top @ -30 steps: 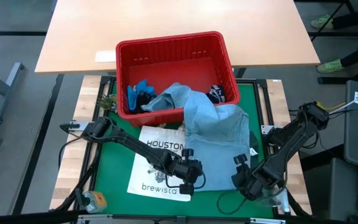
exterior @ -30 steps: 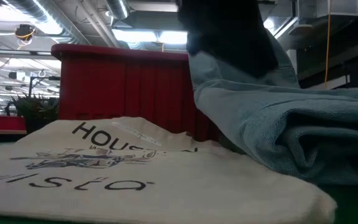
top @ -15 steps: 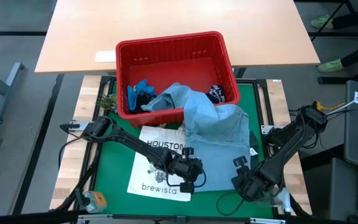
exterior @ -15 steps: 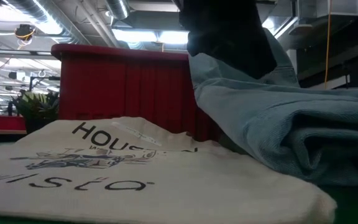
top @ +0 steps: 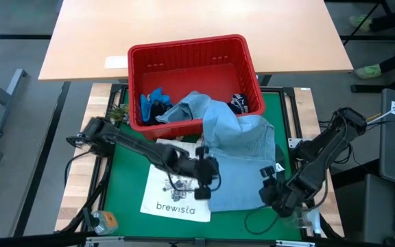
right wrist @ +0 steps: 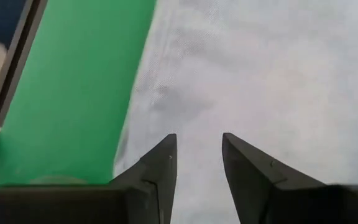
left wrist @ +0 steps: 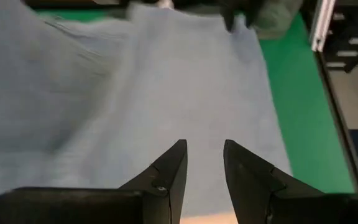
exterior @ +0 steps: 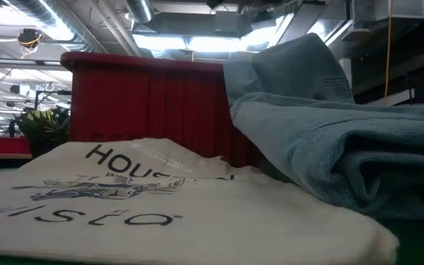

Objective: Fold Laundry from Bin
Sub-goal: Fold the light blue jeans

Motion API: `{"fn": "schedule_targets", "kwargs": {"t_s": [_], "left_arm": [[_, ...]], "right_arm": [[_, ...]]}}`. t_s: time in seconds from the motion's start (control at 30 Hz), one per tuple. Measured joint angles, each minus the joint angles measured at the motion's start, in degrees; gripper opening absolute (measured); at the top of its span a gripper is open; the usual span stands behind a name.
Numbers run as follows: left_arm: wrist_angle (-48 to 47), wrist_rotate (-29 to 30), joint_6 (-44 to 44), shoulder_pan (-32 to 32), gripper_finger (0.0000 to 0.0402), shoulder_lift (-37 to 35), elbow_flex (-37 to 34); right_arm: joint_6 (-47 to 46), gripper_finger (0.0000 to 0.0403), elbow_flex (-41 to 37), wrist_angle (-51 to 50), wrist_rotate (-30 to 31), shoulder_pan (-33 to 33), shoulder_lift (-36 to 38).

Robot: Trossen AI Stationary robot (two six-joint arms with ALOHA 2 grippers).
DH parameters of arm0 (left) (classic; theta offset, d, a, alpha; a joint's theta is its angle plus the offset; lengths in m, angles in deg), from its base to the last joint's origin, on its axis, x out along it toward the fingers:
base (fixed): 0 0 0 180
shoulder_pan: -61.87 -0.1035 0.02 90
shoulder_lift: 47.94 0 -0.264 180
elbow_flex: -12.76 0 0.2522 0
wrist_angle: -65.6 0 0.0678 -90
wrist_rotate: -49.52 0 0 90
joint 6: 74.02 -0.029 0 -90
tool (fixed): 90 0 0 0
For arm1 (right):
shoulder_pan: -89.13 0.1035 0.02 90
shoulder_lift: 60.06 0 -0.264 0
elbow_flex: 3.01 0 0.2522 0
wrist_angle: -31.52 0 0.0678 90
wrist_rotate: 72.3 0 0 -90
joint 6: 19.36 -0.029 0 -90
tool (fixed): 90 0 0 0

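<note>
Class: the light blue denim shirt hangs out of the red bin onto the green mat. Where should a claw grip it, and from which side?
Grip the denim shirt at its flat near hem on the green mat, coming from above at the front corners. That edge lies spread and uncovered, while the far end bunches over the red bin rim.

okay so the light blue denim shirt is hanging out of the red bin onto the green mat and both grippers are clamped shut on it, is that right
Not quite. The denim shirt does drape from the red bin onto the green mat, but neither gripper is clamped on it. The wrist views show the left gripper and the right gripper open above the fabric, holding nothing.
</note>
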Motion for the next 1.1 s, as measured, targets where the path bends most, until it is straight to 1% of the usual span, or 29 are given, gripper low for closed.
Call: {"fn": "schedule_targets", "kwargs": {"t_s": [0.1,0.17,0.27,0.3,0.37,0.47,0.57,0.63,0.7,0.77,0.83,0.97,1.1], "left_arm": [[-2.6,2.0,-0.7,-2.4,0.0101,-3.6,0.0],[-4.3,3.3,-0.7,-4.8,0.0101,-6.1,0.0],[-7.4,3.6,-0.5,-9.4,0.0101,-9.5,0.0],[-8.0,3.1,-0.5,-11.4,0.0101,-10.6,0.0],[-9.8,1.8,-0.5,-15.5,0.0101,-12.0,0.0],[-10.6,-1.3,-0.4,-22.6,0.0101,-12.7,0.0],[-11.5,-7.9,-0.3,-29.5,0.0101,-12.1,0.0],[-11.5,-11.9,-0.5,-33.3,0.0101,-11.4,0.0],[-12.0,-14.1,-1.6,-36.4,0.0101,-10.8,0.0],[-11.8,-14.4,-4.5,-39.2,0.0101,-10.8,0.0],[-11.8,-13.9,-8.5,-41.5,0.0101,-10.8,0.0],[-11.7,-13.7,-15.7,-45.0,0.0101,-10.6,0.0],[-11.4,-14.6,-22.5,-46.0,0.0101,-10.3,-0.1]], "right_arm": [[0.1,0.0127,0.0,0.0,6.8,0.0,2.3],[0.2,0.0127,0.0,-0.1,13.3,0.0,3.9],[1.2,0.0127,0.0,0.0,23.5,-1.2,5.9],[1.9,0.0127,0.0,0.2,25.7,-2.2,6.5],[4.4,0.0127,0.0,0.5,27.4,-4.8,7.7],[10.1,0.0127,0.1,1.7,27.4,-10.2,9.0],[15.6,0.0127,0.1,3.0,26.2,-15.8,9.4],[19.0,0.0127,0.1,3.6,23.9,-19.1,9.4],[22.5,0.0127,0.1,3.3,19.9,-22.2,9.4],[26.0,0.0127,0.1,3.3,16.2,-25.2,9.4],[29.0,0.0127,0.1,3.4,14.1,-27.8,9.4],[33.3,0.0127,0.1,3.6,13.9,-33.2,9.4],[37.4,0.0127,0.1,5.2,13.3,-38.9,9.5]]}}
